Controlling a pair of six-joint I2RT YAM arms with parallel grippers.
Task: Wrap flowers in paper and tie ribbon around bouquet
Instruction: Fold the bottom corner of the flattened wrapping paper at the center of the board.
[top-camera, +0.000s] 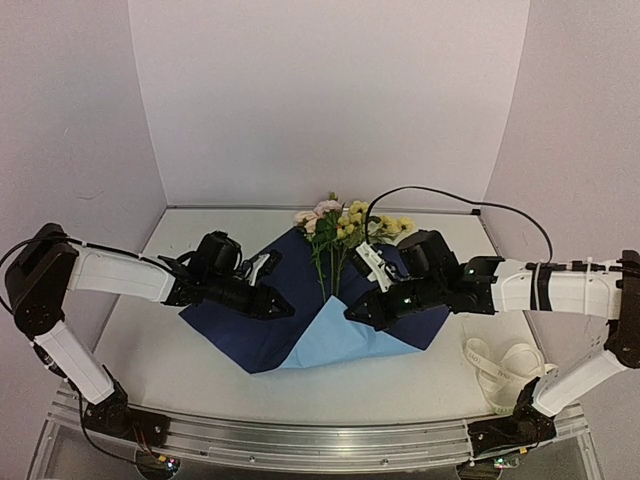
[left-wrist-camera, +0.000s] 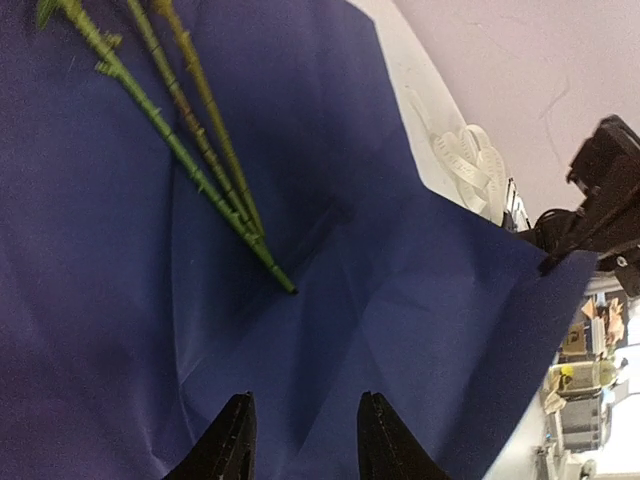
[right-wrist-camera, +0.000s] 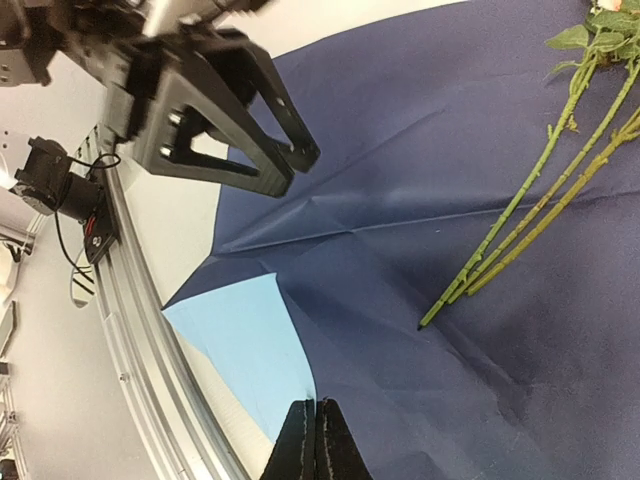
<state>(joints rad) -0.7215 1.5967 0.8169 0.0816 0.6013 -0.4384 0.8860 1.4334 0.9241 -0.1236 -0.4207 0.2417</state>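
A white table (top-camera: 180, 350) stands inside a booth of plain pale walls (top-camera: 330, 100) — a ribbed aluminium rail (top-camera: 320, 438) runs along its near edge, and a thin black cable (top-camera: 430, 189) arcs over its far right side. Past one end, blurred room clutter (left-wrist-camera: 580, 385) shows.

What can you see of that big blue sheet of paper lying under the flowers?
The large blue paper sheet lies spread like a diamond on the white table, its dark navy side up and lightly creased. Its near corner is folded over, showing a paler sky-blue side. The thin green-stemmed flowers rest on it, blossoms toward its far edge. The right gripper is shut on the flap's edge; the left gripper is open over the sheet.
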